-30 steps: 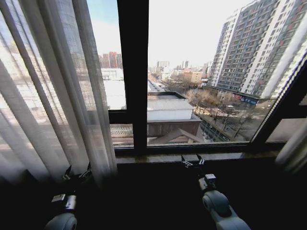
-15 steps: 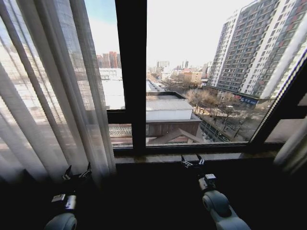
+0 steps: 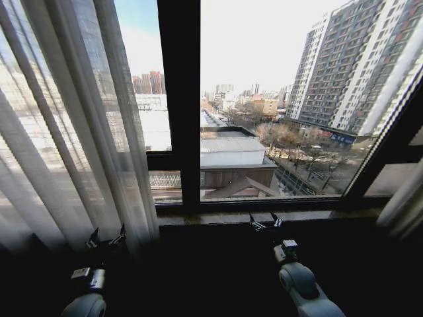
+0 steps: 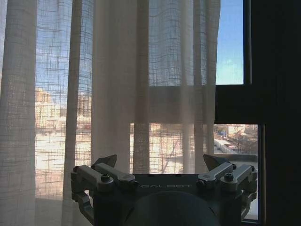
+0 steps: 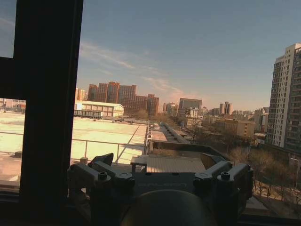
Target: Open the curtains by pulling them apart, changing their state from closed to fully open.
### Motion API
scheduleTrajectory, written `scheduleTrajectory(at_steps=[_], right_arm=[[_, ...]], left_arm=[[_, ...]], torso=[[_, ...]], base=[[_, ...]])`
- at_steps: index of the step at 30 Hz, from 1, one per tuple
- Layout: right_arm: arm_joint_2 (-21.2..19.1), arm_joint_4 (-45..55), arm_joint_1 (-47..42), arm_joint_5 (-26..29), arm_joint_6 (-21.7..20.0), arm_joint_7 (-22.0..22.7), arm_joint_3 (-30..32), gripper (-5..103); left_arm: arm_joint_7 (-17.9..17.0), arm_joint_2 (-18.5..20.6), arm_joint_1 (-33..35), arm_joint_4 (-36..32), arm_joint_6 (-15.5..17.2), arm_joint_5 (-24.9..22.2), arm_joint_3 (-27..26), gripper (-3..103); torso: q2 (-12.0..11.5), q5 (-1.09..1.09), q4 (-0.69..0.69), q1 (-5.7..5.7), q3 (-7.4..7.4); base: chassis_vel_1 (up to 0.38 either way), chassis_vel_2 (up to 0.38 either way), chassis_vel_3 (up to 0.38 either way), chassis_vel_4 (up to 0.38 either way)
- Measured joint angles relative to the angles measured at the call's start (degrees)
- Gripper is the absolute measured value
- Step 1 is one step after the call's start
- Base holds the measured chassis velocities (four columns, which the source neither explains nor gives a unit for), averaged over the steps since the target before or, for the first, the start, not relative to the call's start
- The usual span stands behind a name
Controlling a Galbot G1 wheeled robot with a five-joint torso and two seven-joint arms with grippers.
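Observation:
A sheer white pleated curtain (image 3: 66, 132) is gathered on the left side of the window; in the left wrist view the same curtain (image 4: 117, 84) hangs right in front of the camera. At the far right edge hangs another curtain (image 3: 404, 206) as a bunched pale fold. The glass between them is bare. My left gripper (image 3: 106, 238) is low by the left curtain's hem, open, and its fingers (image 4: 106, 161) hold nothing. My right gripper (image 3: 265, 222) is open just below the window sill, pointing at bare glass (image 5: 188, 94), empty.
A dark vertical window frame bar (image 3: 178, 99) splits the window, with a horizontal bar (image 3: 155, 160) to its left. The sill (image 3: 264, 215) runs across under the glass. A slanted dark frame (image 3: 390, 145) closes the right side. Below the sill the wall is dark.
The whole head view has shifted a little leftward, so the frame bar and left curtain sit slightly farther left. Both grippers keep their places in the picture.

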Motion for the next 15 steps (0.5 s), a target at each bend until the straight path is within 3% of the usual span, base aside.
scheduleTrajectory(at_steps=[15], right_arm=[[0.00,0.00,0.00,0.00,0.00,0.00,0.00,100]], left_arm=[[0.01,-0.13,-0.17,-0.04,0.30,0.12,0.22,100]], torso=[[0.00,0.01,0.01,0.00,0.00]], base=[[0.000,0.000,0.000,0.000]])
